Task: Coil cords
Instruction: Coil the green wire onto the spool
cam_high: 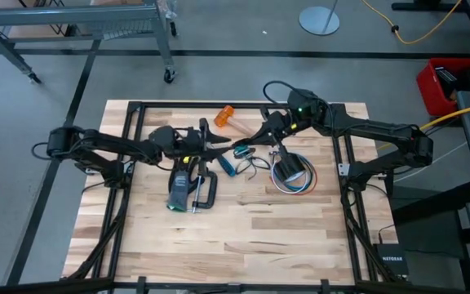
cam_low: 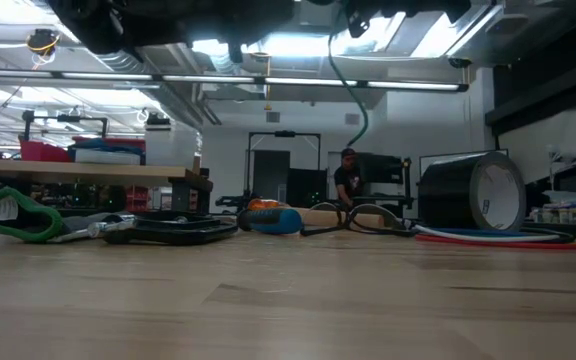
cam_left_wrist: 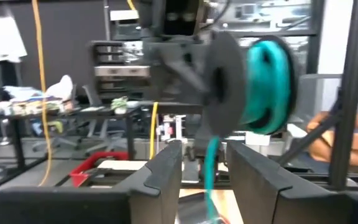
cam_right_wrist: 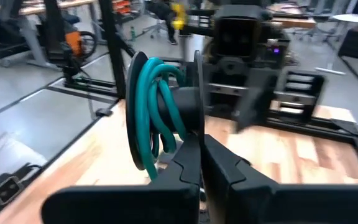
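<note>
A black spool [cam_right_wrist: 197, 93] wound with the teal-green cord [cam_right_wrist: 157, 106] hangs in the air over the table's middle, between my two grippers. My right gripper [cam_right_wrist: 202, 149] is shut on the spool. My left gripper [cam_left_wrist: 204, 149] faces the spool from the table's left side and is open. The cord's loose tail [cam_left_wrist: 210, 165] hangs down between its fingers; I cannot tell whether it touches them. In the low view the tail [cam_low: 353, 90] dangles clear of the table. A pair of black-framed glasses [cam_high: 255, 166] lies on the table under the spool. The red, white and blue wires [cam_high: 299, 186] lie by a tape roll. My right gripper pinches the lower rim of one of the spool's thin black discs [cam_right_wrist: 197, 134] between its two fingers. The fingers come roughly level from the table's right side. The spool is lifted clear, its axis level, with the teal-green cord wound beside the held disc.
A black tape roll [cam_high: 288, 167] stands right of centre. A blue-handled screwdriver [cam_high: 227, 163] and a black clamp [cam_high: 204, 192] lie under my left gripper. An orange-headed hammer [cam_high: 231, 117] lies at the far edge. The near half of the table [cam_high: 243, 245] is bare wood.
</note>
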Controlling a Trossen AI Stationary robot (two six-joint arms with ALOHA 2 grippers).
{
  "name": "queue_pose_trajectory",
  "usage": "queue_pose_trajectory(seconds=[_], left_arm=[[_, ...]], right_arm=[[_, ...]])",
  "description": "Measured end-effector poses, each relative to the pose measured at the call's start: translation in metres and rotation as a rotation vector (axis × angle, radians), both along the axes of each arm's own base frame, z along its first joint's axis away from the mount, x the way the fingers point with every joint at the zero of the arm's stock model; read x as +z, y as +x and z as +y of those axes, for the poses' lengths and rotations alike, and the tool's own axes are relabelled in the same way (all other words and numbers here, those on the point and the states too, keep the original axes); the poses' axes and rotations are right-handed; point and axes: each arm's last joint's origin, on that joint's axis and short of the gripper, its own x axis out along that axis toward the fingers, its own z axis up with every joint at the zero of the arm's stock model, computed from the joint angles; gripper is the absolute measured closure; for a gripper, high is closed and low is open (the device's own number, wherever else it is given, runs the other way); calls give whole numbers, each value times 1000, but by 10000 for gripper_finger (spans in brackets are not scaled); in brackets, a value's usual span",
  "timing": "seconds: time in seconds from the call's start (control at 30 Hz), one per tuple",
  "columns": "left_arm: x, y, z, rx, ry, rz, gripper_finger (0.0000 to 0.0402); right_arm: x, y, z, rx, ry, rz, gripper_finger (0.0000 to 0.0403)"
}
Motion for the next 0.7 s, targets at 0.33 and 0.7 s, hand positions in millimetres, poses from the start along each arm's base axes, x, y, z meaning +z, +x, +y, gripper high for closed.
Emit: queue_pose_trajectory(seconds=[0.33,0.7], left_arm=[[6,16,-7,-21,70,-7,314],[7,16,-7,-4,140,-9,389]], right_arm=[[0,0,0,-17,-4,2,398],[0,0,0,-15,-2,2,398]])
